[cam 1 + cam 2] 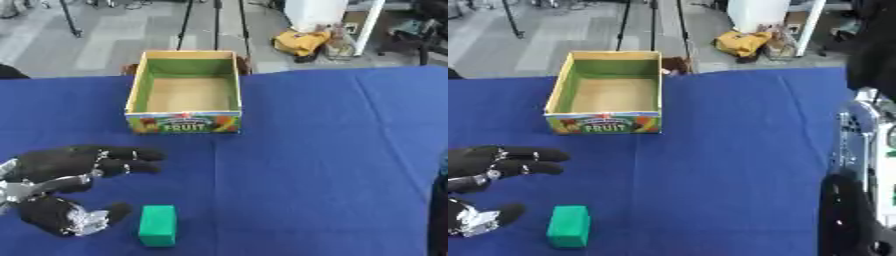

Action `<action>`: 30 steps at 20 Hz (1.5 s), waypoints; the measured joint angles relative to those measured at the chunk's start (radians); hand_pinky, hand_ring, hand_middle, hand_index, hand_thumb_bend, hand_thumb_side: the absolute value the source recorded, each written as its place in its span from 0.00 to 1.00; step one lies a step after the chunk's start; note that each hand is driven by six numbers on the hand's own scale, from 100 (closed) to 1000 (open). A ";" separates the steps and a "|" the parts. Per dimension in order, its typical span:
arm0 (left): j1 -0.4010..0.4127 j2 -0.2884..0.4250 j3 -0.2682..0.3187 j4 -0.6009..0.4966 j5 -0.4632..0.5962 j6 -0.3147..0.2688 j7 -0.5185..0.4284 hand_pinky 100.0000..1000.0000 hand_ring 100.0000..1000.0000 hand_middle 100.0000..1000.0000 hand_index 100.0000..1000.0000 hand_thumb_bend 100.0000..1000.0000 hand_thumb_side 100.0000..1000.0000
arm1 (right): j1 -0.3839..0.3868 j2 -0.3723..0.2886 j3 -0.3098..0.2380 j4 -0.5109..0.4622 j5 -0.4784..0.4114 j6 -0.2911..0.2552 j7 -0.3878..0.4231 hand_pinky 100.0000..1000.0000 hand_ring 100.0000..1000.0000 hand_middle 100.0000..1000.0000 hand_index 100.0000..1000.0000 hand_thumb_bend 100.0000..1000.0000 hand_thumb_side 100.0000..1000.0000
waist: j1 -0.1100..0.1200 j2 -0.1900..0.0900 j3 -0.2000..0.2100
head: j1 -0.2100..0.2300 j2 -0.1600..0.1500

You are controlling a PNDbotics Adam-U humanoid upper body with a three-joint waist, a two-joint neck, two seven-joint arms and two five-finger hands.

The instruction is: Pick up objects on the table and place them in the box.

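A green block lies on the blue tablecloth near the front left. My left hand hovers just to its left, open, fingers stretched toward the right and thumb close beside the block without touching it. The cardboard fruit box stands open and empty further back, with a green inner wall and a "FRUIT" label on its front. My right arm shows at the right edge of the right eye view, its hand a dark shape high in the corner.
The blue table reaches across the whole view. Beyond its far edge are tripod legs, a yellow bag and a white cabinet on the floor.
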 measured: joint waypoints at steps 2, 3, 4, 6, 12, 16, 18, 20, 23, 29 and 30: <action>-0.005 -0.009 -0.005 0.013 -0.020 -0.001 0.001 0.89 0.99 1.00 1.00 0.12 1.00 | 0.000 0.000 0.000 0.000 0.000 0.001 0.001 0.74 0.81 0.55 0.82 0.00 0.86 | 0.000 0.000 0.004 | 0.001 0.000; -0.006 -0.017 -0.009 0.020 -0.032 -0.003 0.003 0.89 0.99 1.00 1.00 0.16 1.00 | 0.001 -0.001 0.000 0.000 0.000 0.001 0.002 0.74 0.81 0.55 0.82 0.00 0.86 | 0.001 0.000 0.006 | 0.000 0.000; -0.006 -0.027 -0.010 0.029 -0.044 -0.006 0.006 0.89 0.99 1.00 1.00 0.18 1.00 | 0.001 -0.001 -0.001 0.000 0.000 0.001 0.002 0.74 0.81 0.55 0.82 0.00 0.86 | 0.002 0.000 0.010 | -0.001 0.000; -0.008 -0.049 -0.011 0.049 -0.065 -0.011 0.011 0.89 0.99 1.00 1.00 0.24 1.00 | 0.006 -0.002 -0.001 0.000 0.000 0.002 0.002 0.74 0.81 0.55 0.82 0.00 0.86 | 0.005 0.000 0.018 | -0.003 0.000; -0.024 -0.125 0.024 0.091 -0.121 -0.023 0.023 0.87 1.00 1.00 1.00 0.21 1.00 | 0.013 -0.011 -0.007 0.000 0.000 0.003 0.001 0.74 0.82 0.55 0.82 0.00 0.85 | 0.013 -0.002 0.031 | -0.008 0.001; -0.024 -0.155 0.035 0.099 -0.164 -0.037 0.037 0.89 1.00 1.00 1.00 0.06 0.95 | 0.017 -0.012 -0.007 0.000 0.000 0.005 0.000 0.74 0.82 0.55 0.82 0.00 0.85 | 0.013 -0.002 0.032 | -0.008 0.001; -0.025 -0.167 0.034 0.105 -0.176 -0.038 0.038 0.89 1.00 1.00 1.00 0.10 1.00 | 0.017 -0.012 -0.009 0.000 0.000 0.005 -0.001 0.74 0.82 0.55 0.82 0.00 0.85 | 0.014 -0.002 0.032 | -0.006 0.001; -0.025 -0.177 0.028 0.113 -0.184 -0.038 0.038 0.90 1.00 1.00 1.00 0.18 1.00 | 0.018 -0.012 -0.012 0.000 0.000 0.006 -0.002 0.74 0.82 0.55 0.82 0.00 0.85 | 0.015 -0.002 0.032 | -0.005 0.001; -0.026 -0.194 0.015 0.129 -0.205 -0.044 0.044 0.90 1.00 1.00 1.00 0.30 1.00 | 0.018 -0.013 -0.013 0.000 0.000 0.008 -0.003 0.74 0.82 0.55 0.82 0.00 0.85 | 0.016 -0.002 0.035 | -0.004 0.002; -0.024 -0.220 0.016 0.123 -0.256 -0.068 0.068 0.89 1.00 1.00 1.00 0.37 1.00 | 0.018 -0.018 -0.013 0.000 0.000 0.008 -0.003 0.74 0.82 0.54 0.82 0.00 0.84 | 0.016 -0.002 0.040 | -0.003 0.002; -0.023 -0.220 0.016 0.118 -0.264 -0.072 0.072 0.88 1.00 1.00 1.00 0.38 1.00 | 0.018 -0.018 -0.013 0.000 0.000 0.008 -0.003 0.74 0.82 0.54 0.82 0.00 0.84 | 0.016 -0.002 0.040 | -0.002 0.002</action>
